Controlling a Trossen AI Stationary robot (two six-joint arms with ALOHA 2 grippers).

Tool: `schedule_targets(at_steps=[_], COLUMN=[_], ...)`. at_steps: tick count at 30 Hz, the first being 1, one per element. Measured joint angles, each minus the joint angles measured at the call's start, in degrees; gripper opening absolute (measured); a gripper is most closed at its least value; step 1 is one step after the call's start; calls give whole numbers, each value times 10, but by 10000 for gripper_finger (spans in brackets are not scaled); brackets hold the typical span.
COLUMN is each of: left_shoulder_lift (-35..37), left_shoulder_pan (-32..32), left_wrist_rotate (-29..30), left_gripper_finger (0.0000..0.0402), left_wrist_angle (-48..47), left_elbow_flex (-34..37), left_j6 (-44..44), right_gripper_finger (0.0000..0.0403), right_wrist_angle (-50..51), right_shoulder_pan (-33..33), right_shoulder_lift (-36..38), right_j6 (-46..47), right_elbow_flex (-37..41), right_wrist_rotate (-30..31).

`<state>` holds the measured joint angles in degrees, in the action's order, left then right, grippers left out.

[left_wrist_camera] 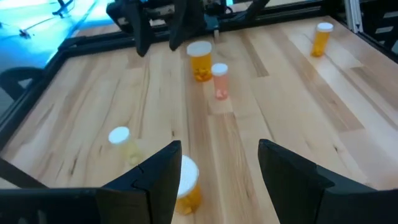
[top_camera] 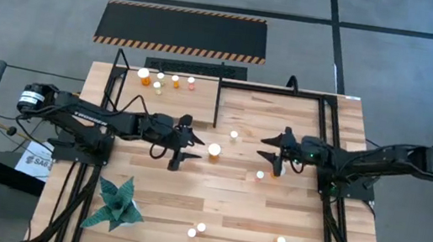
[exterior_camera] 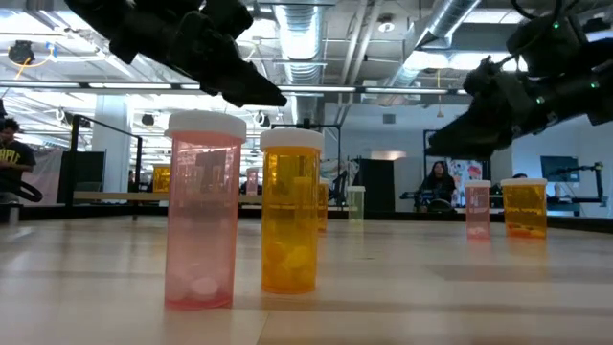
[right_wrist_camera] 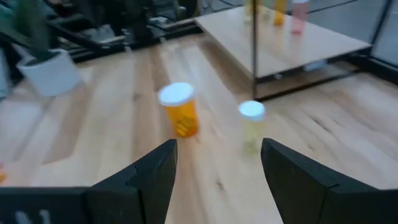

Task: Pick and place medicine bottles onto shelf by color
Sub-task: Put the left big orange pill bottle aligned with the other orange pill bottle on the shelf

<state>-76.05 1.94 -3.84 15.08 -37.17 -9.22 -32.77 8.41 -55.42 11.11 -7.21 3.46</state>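
Two grippers, left [top_camera: 192, 147] and right [top_camera: 268, 151], hang spread wide and empty over the table. I think a pick comes next: the left one must drop around the orange bottle [top_camera: 214, 150] and squeeze it.

A green plant [top_camera: 116, 203] stands near the table's [top_camera: 271, 214] corner.

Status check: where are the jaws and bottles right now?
Left gripper and right gripper: jaws open, empty, mid-table. Orange bottle stands loose between them. Several bottles already on shelf. Nothing blocking.
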Motion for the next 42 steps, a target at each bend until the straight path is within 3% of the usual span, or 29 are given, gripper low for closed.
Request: schedule_targets(at_steps=[15,26,35,42], left_shoulder_lift=[-4,-147,-190,-189], left_shoulder_pan=[3,5,9,9], left_wrist_rotate=[-1,-1,3,-18], left_gripper_finger=[201,201,206,247], left_wrist_angle=[19,195,173,134], left_elbow_flex=[0,-8,-53,-74], left_j6=[28,24,43,33], right_gripper_finger=[256,256,256,256], right_wrist_angle=[-48,-13,0,3], right_shoulder_pan=[69,104,104,104], right_shoulder_lift=[0,-2,-2,-2], right_j6=[-39,58,59,60], right_elbow_flex=[57,65,65,65], right_wrist_rotate=[16,16,15,14])
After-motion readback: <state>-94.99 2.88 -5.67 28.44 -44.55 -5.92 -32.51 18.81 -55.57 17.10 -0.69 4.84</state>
